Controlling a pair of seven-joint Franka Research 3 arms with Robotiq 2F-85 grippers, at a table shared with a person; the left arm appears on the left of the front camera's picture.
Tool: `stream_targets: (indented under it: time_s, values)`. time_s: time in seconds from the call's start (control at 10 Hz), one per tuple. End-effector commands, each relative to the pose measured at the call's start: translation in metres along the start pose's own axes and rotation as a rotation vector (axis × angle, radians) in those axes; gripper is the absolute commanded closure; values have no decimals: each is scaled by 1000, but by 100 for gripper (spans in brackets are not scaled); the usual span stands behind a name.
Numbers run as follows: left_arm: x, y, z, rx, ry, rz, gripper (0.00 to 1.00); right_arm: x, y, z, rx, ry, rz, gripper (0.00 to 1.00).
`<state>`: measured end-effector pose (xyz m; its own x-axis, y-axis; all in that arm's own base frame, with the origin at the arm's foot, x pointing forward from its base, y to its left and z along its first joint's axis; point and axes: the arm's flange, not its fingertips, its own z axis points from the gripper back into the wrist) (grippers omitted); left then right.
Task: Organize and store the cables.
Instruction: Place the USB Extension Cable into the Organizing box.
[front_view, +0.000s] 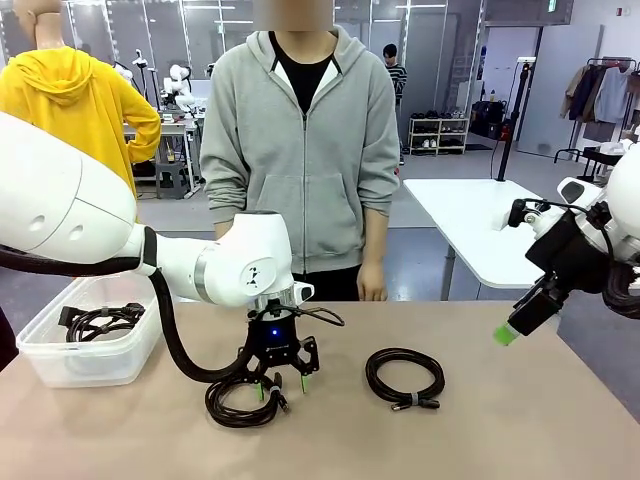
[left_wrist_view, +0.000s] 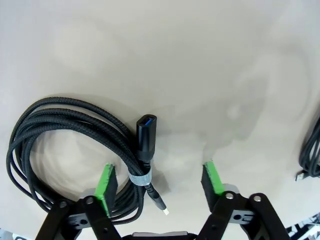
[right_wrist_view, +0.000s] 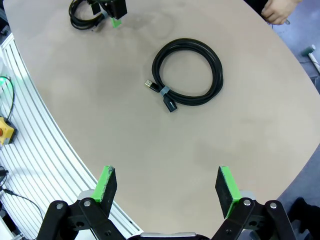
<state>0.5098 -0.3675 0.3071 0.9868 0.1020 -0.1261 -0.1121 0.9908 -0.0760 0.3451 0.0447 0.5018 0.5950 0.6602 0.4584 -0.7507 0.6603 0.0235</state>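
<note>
One cable coil (left_wrist_view: 75, 130) lies between the closing fingers of my left gripper (left_wrist_view: 160, 175), at its tie, so all loops lift together; right gripper (right_wrist_view: 167, 182) hangs open.

A tan, matte table (front_view: 520, 430) carries three things. At its left edge stands a clear plastic bin (front_view: 40, 352), close to the far side. Near the middle lies a coiled black braided cable (front_view: 238, 402), flat on the top, bound by a grey strap with both plug ends sticking out on its right side. To the right of it, well apart, lies a second coiled black cable (front_view: 404, 378), also flat, its tie and plugs on the near side.
</note>
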Motion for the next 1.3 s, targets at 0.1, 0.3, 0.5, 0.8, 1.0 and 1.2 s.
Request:
stream_targets:
  time_s: [0.1,0.3,0.5,0.8,1.0,1.2]
  values:
    - [7,-3,-1,17,-50,21,100,3,4,-1,1,4,-23,0]
    - [9,-3,-2,30,-57,23,100,3,4,-1,1,4,-23,0]
    - [8,-4,-1,54,-96,19,100,3,4,-1,1,4,-23,0]
    - [0,2,19,46,-144,1,100,3,4,-1,1,4,-23,0]
    - [-27,11,83,62,-253,-102,100,3,4,-1,1,4,-23,0]
    - [-58,25,158,68,-332,-220,100,3,4,-1,1,4,-23,0]
